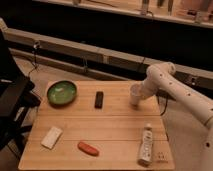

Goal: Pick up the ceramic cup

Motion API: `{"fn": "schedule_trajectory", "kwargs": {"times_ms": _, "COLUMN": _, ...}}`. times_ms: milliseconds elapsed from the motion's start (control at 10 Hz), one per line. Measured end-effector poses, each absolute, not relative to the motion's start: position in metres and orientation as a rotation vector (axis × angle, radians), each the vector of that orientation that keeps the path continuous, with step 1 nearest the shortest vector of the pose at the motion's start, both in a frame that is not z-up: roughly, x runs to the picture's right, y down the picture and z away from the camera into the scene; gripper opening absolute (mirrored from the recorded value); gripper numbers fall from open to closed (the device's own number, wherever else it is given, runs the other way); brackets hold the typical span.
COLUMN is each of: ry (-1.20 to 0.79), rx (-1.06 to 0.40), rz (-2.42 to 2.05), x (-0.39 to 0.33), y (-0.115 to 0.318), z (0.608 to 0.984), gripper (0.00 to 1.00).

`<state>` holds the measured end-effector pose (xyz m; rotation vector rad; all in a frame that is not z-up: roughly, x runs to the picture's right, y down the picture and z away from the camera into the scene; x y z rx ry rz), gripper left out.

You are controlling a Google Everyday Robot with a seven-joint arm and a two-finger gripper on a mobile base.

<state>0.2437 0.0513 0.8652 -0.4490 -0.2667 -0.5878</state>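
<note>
On the tabletop [115,125], a green bowl [62,93] sits left of the black block [99,99]. A white packet [52,137] lies front-left of the block, and an orange piece [88,148] in front of it. Right of the block stands the ceramic cup [133,94] with the tool [137,96] at it; whether apart or clamped, I cannot tell. A white bottle [145,145] lies front-right of the block.

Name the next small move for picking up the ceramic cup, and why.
Probably firm up the grasp before any lift: the gripper sits against the small white ceramic cup near the far right corner of the wooden table, and the cup seems to rest on the tabletop.
</note>
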Motion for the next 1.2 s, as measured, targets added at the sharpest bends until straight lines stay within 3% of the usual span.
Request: {"fn": "schedule_trajectory", "kwargs": {"times_ms": 1200, "ry": -0.267, "rx": -0.417, "rz": -0.676, "x": 0.218, "y": 0.025, "z": 0.843, "gripper": 0.0}}
